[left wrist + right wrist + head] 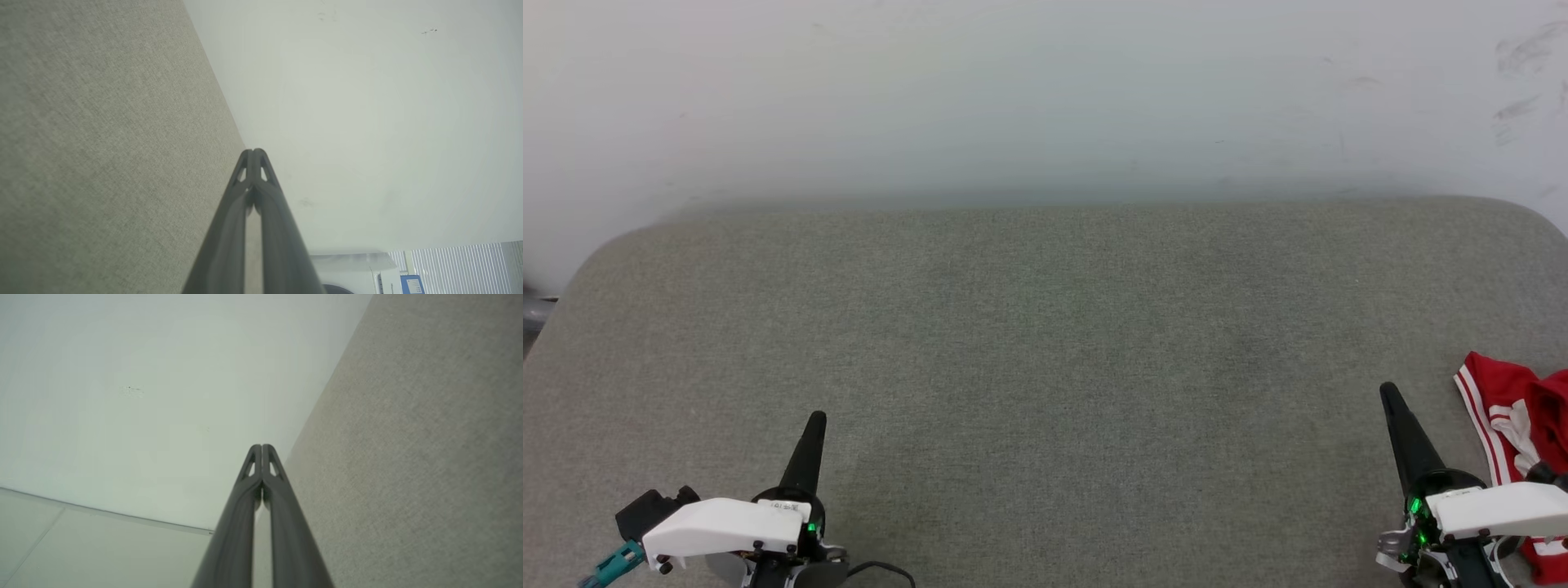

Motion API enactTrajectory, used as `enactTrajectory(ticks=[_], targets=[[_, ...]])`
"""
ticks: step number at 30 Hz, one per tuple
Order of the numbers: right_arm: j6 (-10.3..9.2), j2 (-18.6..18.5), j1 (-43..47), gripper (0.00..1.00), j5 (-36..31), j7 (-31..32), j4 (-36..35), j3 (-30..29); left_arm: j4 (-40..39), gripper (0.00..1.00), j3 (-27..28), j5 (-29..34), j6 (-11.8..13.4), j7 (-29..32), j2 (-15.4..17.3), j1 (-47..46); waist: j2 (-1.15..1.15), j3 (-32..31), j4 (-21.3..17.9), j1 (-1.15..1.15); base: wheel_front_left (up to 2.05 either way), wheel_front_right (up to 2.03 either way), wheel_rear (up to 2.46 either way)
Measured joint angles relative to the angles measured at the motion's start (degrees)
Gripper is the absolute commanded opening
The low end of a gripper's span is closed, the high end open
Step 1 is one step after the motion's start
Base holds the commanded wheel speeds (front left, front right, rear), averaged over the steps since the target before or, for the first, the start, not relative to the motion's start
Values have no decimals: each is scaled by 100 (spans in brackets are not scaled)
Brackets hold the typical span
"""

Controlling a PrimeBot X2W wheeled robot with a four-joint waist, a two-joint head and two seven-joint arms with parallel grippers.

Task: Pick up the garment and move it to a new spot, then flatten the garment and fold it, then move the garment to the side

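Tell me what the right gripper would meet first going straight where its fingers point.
The right gripper looks free over the grey surface until the pale wall, though depth is unclear. The garment lies off that line.

Long dark tapered jaws join white wrist shells (723, 523) bearing green lights (1415, 508), a teal plug (614, 563), black cable (886, 567).

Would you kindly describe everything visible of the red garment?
The garment is red, thin-looking fabric with white stripe trim and a white patch, bunched and creased, not flat. It lies on the grey cloth surface at its near right, partly cut off by the picture edge and partly hidden by the right arm's white casing.
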Motion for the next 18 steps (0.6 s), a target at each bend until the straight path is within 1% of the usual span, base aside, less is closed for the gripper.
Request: enactTrajectory(ticks=[18], targets=[[0, 12, -138, 0, 812, 71, 160, -43, 2, 0, 148, -757, -126, 226, -92, -109, 0, 37, 28, 0, 0, 0, 0]])
